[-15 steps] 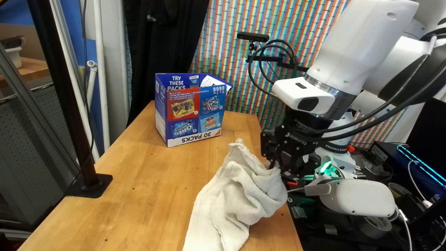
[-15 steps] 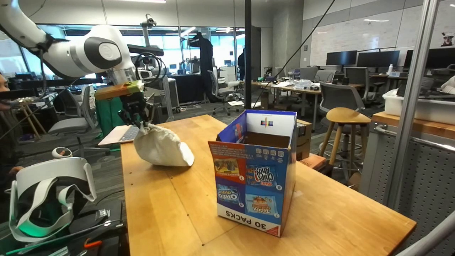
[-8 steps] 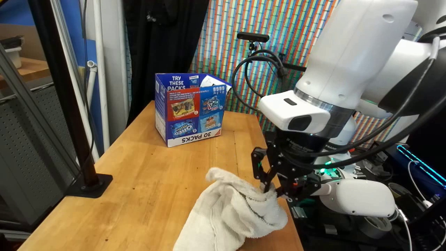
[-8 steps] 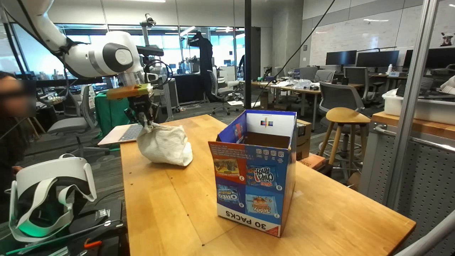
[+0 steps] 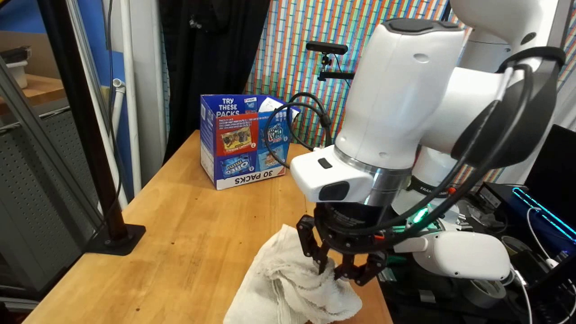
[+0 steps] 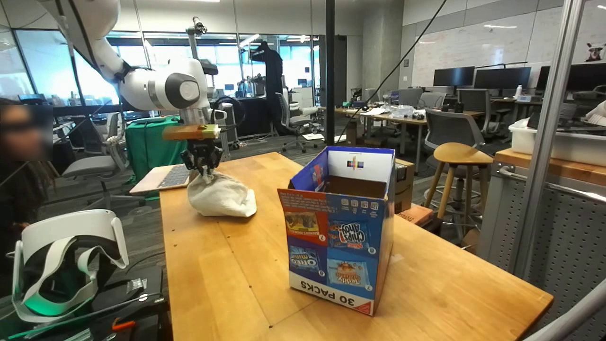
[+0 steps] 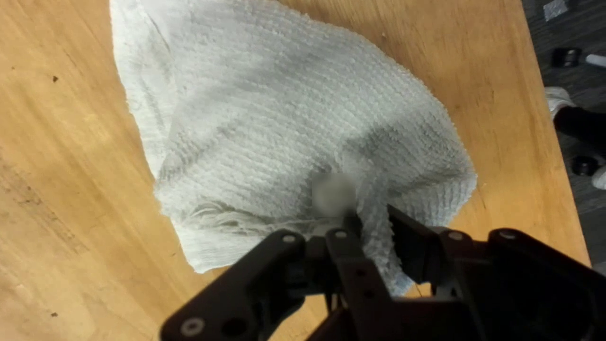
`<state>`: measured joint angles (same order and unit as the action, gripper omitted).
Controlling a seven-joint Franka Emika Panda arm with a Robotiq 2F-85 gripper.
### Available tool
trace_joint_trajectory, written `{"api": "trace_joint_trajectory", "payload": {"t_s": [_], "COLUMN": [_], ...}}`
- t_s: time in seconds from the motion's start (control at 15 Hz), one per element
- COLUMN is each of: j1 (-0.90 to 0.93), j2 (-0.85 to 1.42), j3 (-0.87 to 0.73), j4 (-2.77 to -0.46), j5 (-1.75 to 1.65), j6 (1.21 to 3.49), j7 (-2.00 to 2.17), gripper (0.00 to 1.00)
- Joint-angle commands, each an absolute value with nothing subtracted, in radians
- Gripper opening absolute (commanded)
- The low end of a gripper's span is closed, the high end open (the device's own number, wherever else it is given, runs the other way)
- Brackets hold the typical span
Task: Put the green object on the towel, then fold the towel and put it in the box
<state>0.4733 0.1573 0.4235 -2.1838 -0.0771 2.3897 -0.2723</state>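
Wooden table (image 6: 222, 289) spans an exterior view. At nine o'clock, the gripper (image 6: 207, 174) sits lower than a moment ago, pinching a tuft of white towel (image 6: 220, 198) that lies on the table; folding seems underway. A green object shows. At five o'clock, a box (image 6: 331, 248) bears upside-down print: 30 PACKS, Oreo, Chips Ahoy.

The towel (image 5: 288, 288) is white, the box (image 5: 245, 148) blue-and-red, the backdrop (image 5: 292, 45) multicolour-striped.

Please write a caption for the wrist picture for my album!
A black two-fingered gripper pinches a ribbed white cloth towel on a light-brown wooden table.
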Motion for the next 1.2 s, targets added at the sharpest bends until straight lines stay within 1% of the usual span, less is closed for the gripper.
{"api": "trace_joint_trajectory", "payload": {"t_s": [0.0, 0.4, 0.6, 0.93, 1.13], "j1": [0.434, 0.389, 0.340, 0.268, 0.229], "j2": [0.223, 0.275, 0.262, 0.289, 0.274], "j3": [0.434, 0.443, 0.440, 0.370, 0.355], "j4": [-2.101, -2.052, -2.069, -2.065, -2.108], "j5": [-0.021, 0.050, 0.133, 0.104, 0.133], "j6": [2.348, 2.330, 2.316, 2.281, 2.269], "j7": [-0.324, -0.398, -0.464, -0.472, -0.506], "gripper": [0.05, 0.05, 0.05, 0.06, 0.06]}}
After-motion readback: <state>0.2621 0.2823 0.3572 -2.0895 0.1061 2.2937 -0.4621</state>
